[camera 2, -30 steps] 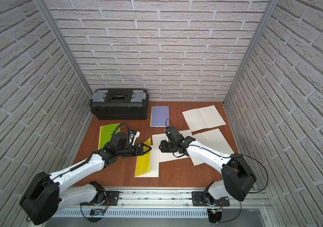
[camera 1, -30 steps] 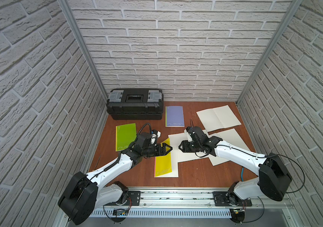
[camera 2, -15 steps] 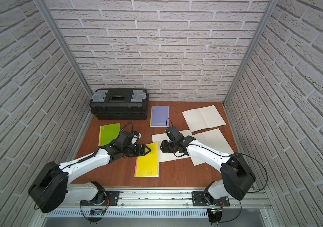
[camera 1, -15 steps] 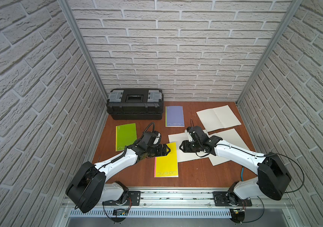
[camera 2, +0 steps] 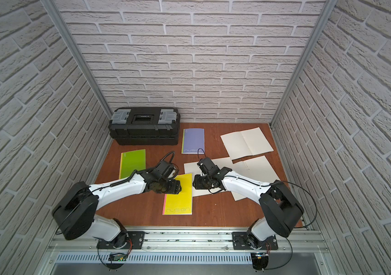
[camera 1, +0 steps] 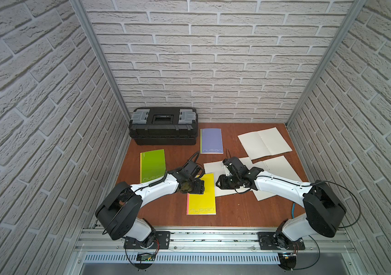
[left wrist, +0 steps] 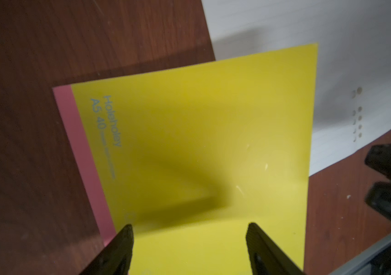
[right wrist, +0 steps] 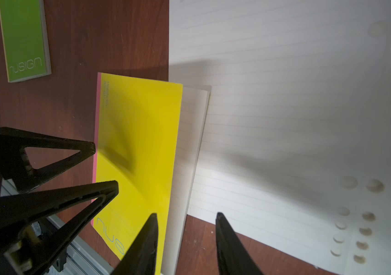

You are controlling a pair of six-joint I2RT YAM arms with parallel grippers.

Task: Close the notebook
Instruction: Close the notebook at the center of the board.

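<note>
Since the left gripper (left wrist: pixel 189 228) hangs with jaws spread and nothing between them, low over the spine-side far corner of the yellow notebook (camera 1: pixel 201 197), I'd use it as a presser, not a clamp. Beside it the right gripper (right wrist: pixel 186 214) is likewise released and empty, just off the notebook's free edge.

The notebook lies not quite shut near the front centre of the table (camera 1: pixel 237 214), pink spine strip (left wrist: pixel 80 147) showing. Its far free corner overlaps the open white pages (camera 1: pixel 232 166). The right wrist view shows page edges (right wrist: pixel 189 142) poking past the cover. Closure looks nearly done, but the cover doesn't sit fully flat yet.

My call:
- Sweep one finger flat from spine toward free edge, light force, no pinch.
- Hold the right tips off the white pages underneath; dragging them would likely shift the notebook.
- Then lift straight up.

The green notebook (camera 1: pixel 153 165) is well apart, no issue.
</note>
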